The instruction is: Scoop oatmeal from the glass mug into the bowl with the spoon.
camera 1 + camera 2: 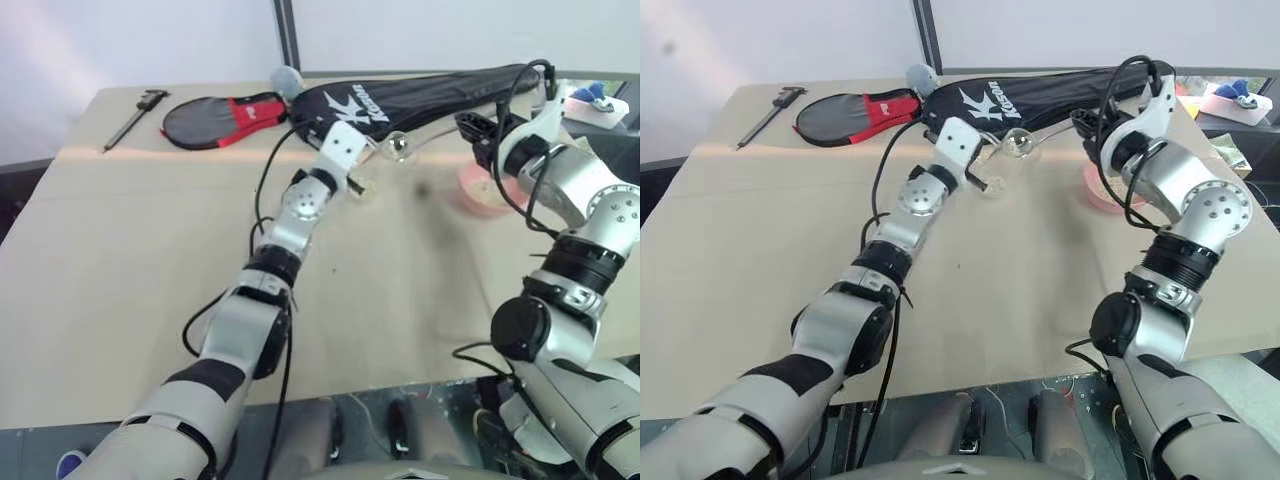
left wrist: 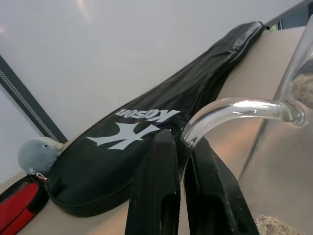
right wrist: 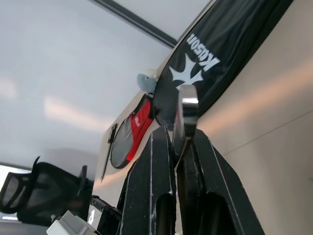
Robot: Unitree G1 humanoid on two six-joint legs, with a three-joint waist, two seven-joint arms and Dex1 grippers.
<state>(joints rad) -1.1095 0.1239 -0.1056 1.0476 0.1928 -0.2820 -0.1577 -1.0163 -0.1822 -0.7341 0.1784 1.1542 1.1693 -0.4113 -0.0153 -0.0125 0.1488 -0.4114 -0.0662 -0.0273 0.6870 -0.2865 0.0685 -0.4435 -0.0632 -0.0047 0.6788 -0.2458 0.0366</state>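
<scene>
White "Kason" lettering marks the long black racket bag (image 1: 420, 95) at upper centre. Left gripper (image 2: 182, 161) pinches the clear glass mug (image 2: 293, 142) handle; right gripper (image 3: 180, 147) clamps the shiny silver spoon (image 3: 186, 115).

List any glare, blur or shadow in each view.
Left eye view: a sunlit band crosses the table; the bowl looks smeared. Left wrist view: highlights streak the glass mug handle; the near left gripper is soft. Right wrist view: the spoon shows glare.
</scene>
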